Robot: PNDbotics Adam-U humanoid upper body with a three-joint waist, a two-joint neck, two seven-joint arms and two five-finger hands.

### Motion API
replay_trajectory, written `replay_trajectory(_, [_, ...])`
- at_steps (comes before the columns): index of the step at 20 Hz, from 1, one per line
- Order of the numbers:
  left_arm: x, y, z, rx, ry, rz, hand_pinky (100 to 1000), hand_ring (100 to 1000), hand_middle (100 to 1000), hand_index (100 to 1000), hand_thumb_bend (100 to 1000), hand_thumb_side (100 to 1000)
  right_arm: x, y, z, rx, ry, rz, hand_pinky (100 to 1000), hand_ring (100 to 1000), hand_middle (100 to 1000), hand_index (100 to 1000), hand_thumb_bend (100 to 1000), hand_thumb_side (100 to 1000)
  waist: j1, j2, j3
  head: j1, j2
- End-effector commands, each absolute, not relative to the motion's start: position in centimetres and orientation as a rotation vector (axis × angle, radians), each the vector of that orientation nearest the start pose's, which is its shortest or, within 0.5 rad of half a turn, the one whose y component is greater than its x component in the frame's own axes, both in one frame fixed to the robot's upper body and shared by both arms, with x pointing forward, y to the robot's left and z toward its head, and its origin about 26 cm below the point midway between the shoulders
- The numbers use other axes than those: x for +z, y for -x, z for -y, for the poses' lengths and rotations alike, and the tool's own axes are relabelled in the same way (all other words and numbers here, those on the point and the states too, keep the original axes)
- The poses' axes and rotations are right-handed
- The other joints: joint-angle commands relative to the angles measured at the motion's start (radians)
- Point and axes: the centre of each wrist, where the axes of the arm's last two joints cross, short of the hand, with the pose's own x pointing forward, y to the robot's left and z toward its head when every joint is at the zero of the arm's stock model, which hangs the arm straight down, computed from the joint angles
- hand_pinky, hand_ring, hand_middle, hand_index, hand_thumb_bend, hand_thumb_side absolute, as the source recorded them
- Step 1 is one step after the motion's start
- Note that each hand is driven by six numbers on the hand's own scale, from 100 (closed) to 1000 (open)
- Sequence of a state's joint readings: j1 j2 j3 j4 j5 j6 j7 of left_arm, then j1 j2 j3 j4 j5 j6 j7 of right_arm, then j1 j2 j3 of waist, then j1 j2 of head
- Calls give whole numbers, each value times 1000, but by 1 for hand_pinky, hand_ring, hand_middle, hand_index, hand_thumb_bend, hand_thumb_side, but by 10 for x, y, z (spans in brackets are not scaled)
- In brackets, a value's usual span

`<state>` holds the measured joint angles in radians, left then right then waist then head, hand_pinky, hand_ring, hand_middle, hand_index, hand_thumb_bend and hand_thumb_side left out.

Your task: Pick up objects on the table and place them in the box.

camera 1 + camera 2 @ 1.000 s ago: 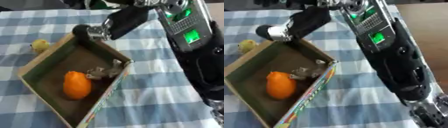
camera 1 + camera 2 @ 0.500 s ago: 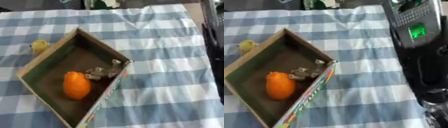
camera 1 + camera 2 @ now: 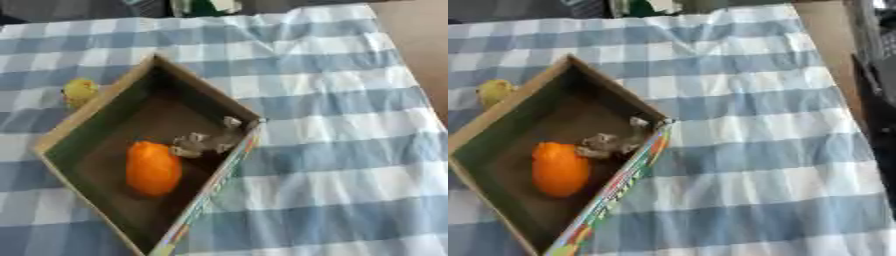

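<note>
Right now I see neither hand, so I cannot tell their state. The cardboard box (image 3: 105, 117) sits askew near the surface's left edge, holding an orange object (image 3: 152, 168) and grey scraps (image 3: 206, 141); a small yellow object (image 3: 80, 90) waits just outside its far-left wall.

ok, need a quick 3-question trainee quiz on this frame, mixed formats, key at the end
1. True or false: the orange object lies inside the box.
2. Multiple choice: where is the small yellow object?
A. inside the box
B. on the checked tablecloth, just outside the box's left wall
C. on top of the orange object
3. Fill in: next to the orange object inside the box lies a small ____-coloured object.

Key: 1 true. 2 B. 3 grey. Neither of the robot's hands shows in either eye view; only a dark part of the right arm runs along the right edge of the right eye view.
</note>
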<state>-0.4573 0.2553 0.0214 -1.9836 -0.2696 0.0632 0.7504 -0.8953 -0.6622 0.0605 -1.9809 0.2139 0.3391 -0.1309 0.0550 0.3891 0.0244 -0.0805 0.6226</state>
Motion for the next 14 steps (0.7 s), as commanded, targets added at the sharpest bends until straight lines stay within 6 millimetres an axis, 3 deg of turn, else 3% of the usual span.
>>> replay_trajectory(1, [245, -310, -242, 488, -788, 2467, 498, 820, 763, 775, 100, 779, 401, -281, 248, -458, -1122, -3288, 712, 823, 772, 842, 100, 758, 1, -16, -3, 32, -3])
replay_trajectory(7, [248, -310, -244, 479, -803, 2478, 500, 819, 763, 776, 100, 776, 390, -283, 268, -242, -1168, -3264, 690, 810, 765, 836, 100, 757, 7, -10, -8, 63, -15])
replay_trajectory(14, [268, -310, -250, 381, -900, 2544, 507, 811, 758, 780, 100, 763, 369, -287, 286, -22, -1113, -3249, 680, 800, 755, 826, 100, 737, 9, -6, -20, 80, -27])
